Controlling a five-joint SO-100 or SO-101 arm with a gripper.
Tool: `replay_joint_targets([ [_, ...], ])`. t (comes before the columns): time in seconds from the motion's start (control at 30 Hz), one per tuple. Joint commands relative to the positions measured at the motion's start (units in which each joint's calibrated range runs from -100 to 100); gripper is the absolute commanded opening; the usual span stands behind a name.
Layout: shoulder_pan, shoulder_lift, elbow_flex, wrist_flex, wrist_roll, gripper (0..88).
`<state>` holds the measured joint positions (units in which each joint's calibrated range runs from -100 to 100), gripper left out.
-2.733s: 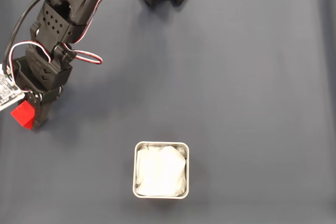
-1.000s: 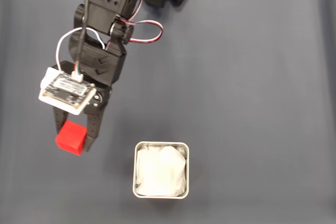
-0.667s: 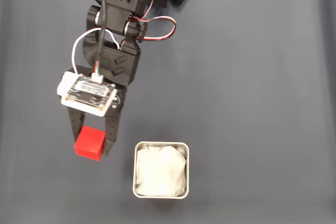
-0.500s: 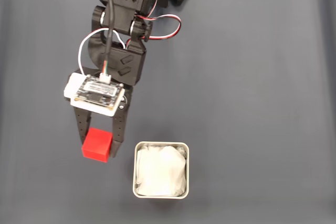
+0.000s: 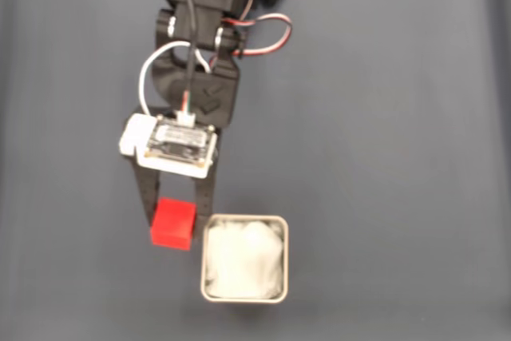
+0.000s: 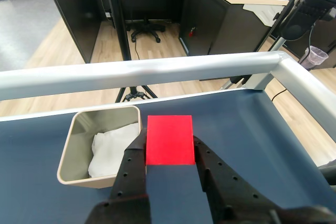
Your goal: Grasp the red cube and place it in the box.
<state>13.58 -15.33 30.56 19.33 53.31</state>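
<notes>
From the fixed view above we see the whole layout: the black arm (image 5: 196, 45) reaches down from the far edge of the dark blue surface (image 5: 383, 157), with a white circuit board (image 5: 172, 145) mounted on its wrist. That view lets us place the red cube (image 5: 172, 224) just left of the box (image 5: 243, 259), beside its far left corner, not over the opening. The wrist view adds what the top-down picture cannot: the box (image 6: 79, 145) has pale walls and holds crumpled white paper (image 6: 113, 145), and the cube (image 6: 169, 140) shows one flat, plain red face toward the camera.

The claw (image 5: 172, 217) is closed on the cube, one black finger (image 5: 144, 197) on each side of it; in the wrist view the fingers (image 6: 131, 166) press against the cube's left and right edges, opened only as wide as the cube. We cannot tell how high the cube is above the surface.

In the wrist view a silver metal rail (image 6: 157, 72) borders the surface (image 6: 252, 124). Past it lie a wooden floor (image 6: 68, 40), dark cabinets (image 6: 210, 19) and an office chair base (image 6: 144, 30).
</notes>
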Motion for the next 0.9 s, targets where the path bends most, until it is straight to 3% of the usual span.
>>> replay_joint_targets([
  [0.0,-1.4,-3.6,0.0,0.1,0.5,6.6],
  [0.87,-8.0,-3.9,0.6,0.1,0.8,6.7],
])
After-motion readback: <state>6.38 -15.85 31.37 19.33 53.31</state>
